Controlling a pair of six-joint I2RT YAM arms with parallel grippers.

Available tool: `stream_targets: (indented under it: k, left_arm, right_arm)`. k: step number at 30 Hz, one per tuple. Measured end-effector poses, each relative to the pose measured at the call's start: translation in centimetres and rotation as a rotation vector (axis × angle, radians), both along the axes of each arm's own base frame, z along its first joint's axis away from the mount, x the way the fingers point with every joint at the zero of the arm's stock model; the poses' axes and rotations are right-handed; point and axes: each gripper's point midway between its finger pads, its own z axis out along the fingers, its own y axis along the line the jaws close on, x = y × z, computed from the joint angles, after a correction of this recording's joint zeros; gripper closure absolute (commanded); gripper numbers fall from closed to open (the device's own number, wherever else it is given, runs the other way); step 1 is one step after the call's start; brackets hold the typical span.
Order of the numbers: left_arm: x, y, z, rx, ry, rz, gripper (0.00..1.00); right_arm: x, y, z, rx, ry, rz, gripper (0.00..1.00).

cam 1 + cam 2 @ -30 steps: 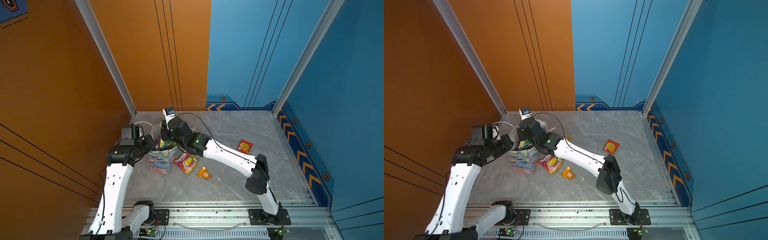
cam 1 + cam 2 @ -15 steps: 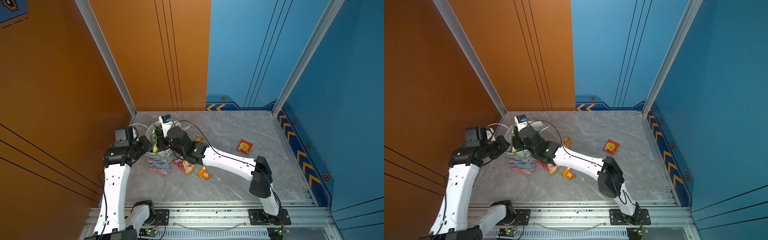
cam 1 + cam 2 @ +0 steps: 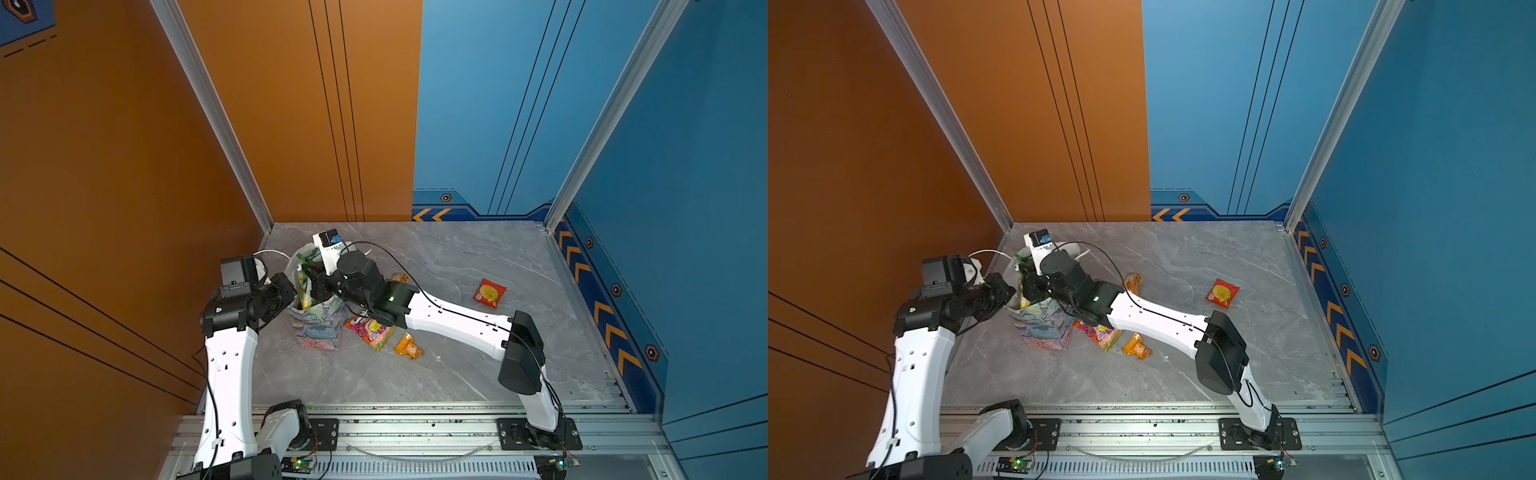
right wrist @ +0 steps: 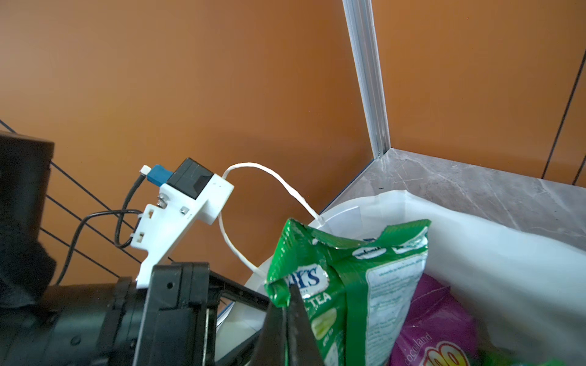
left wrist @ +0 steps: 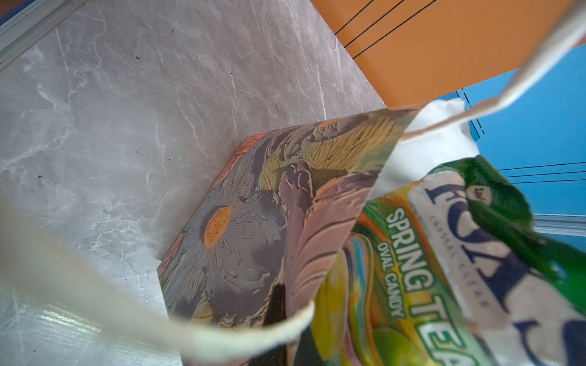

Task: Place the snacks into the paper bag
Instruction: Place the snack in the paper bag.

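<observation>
Left of centre in both top views, the bag [image 3: 318,328] stands on the table [image 3: 436,257], with the left gripper [image 3: 293,293] closed on what looks like its rim. If that pinch slips or drags sideways, the bag would likely tip and spill the purple packet [image 4: 434,317] lying inside. At the lower middle of the right wrist view, the right gripper [image 4: 287,307] is clamped on the green packet [image 4: 348,279], which stands half in the bag's mouth. Released this high, it may catch the rim or topple out. A multicoloured packet [image 3: 370,330], a red packet [image 3: 490,293], an orange packet [image 3: 409,345] and a second orange packet [image 3: 401,277] lie outside the bag. The cord [image 5: 190,337] crosses the lower left wrist view close to the left gripper and could snag it.
</observation>
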Motion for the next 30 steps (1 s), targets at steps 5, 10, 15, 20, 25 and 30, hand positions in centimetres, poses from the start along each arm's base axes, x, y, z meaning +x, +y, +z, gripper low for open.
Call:
stream_targets:
  k: [5, 10, 15, 20, 25, 30]
  left_arm:
    - [0.0, -0.1, 0.0, -0.001, 0.0, -0.004, 1.0]
    - [-0.1, -0.2, 0.1, -0.004, -0.005, -0.01, 1.0]
    - [-0.2, -0.3, 0.2, -0.005, -0.009, -0.012, 1.0]
    - [-0.3, -0.3, 0.1, -0.005, -0.01, -0.013, 1.0]
    - [-0.4, -0.3, 0.1, -0.005, -0.011, -0.013, 1.0]
    - [-0.4, -0.3, 0.1, -0.004, -0.011, -0.013, 1.0]
  right_arm:
    - [0.1, 1.4, -2.1, -0.024, 0.019, 0.039, 1.0]
    - [0.2, 1.9, -3.4, -0.043, 0.031, 0.048, 1.0]
    - [0.2, 1.9, -3.4, -0.039, 0.036, 0.046, 1.0]
    - [0.2, 1.9, -3.4, -0.036, 0.04, 0.048, 1.0]
    - [0.1, 2.0, -3.4, -0.036, 0.04, 0.049, 0.8]
    - [0.0, 1.4, -3.4, -0.061, 0.05, 0.043, 0.6]
